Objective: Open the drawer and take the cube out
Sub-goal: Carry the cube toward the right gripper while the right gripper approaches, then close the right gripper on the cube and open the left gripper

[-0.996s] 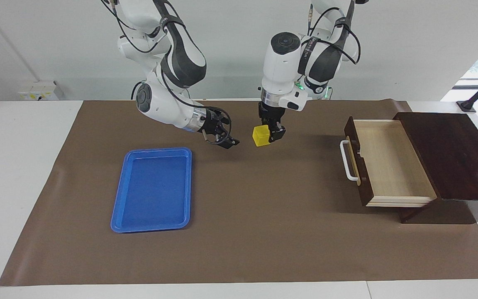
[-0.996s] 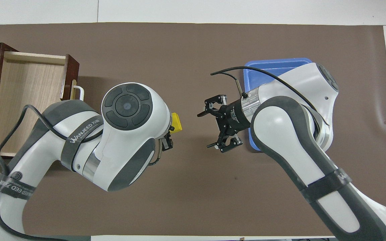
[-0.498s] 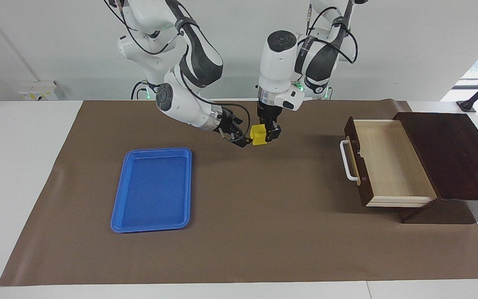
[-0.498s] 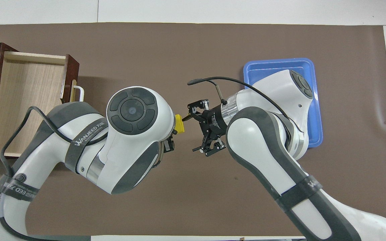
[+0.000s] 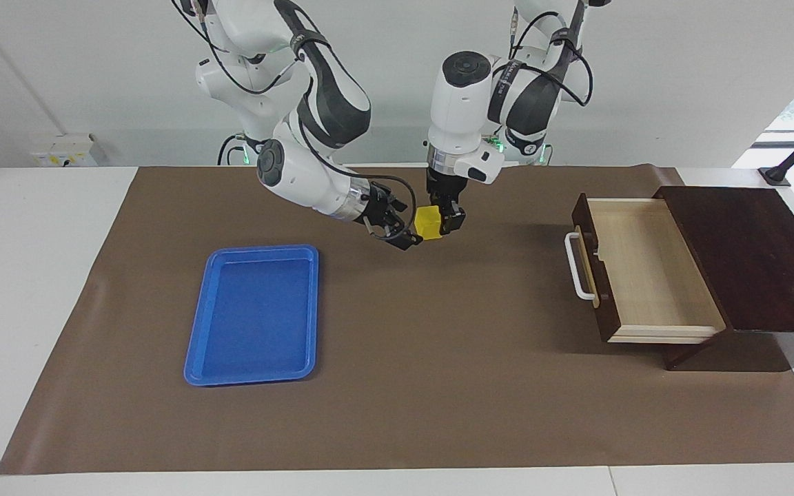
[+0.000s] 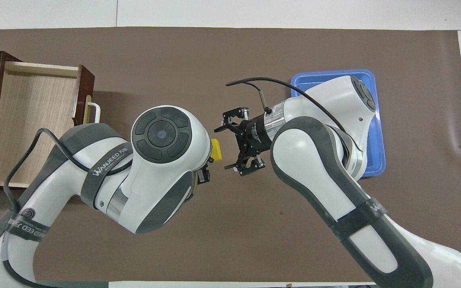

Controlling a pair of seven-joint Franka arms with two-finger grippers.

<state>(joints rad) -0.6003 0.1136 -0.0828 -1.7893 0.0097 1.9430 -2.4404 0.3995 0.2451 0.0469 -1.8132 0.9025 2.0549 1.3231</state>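
The yellow cube [image 5: 429, 222] [image 6: 216, 149] hangs in the air over the brown mat's middle, with my left gripper [image 5: 440, 222] pointing straight down and shut on it. My right gripper [image 5: 402, 224] [image 6: 222, 149] comes in slanting down from the tray's side. It is open, and its fingertips stand just above and below the cube's edge. I cannot tell whether they touch it. The drawer [image 5: 645, 269] [image 6: 34, 120] of the dark wooden box stands pulled out at the left arm's end, its pale inside bare and its white handle [image 5: 579, 265] facing the mat's middle.
A blue tray [image 5: 256, 313] [image 6: 376, 160] lies flat on the brown mat [image 5: 438, 386] toward the right arm's end, partly under the right arm in the overhead view. The dark box top [image 5: 748, 255] sits past the drawer.
My right gripper has swung from over the mat beside the tray across to the cube, staying open. The left gripper has carried the cube a little toward it.
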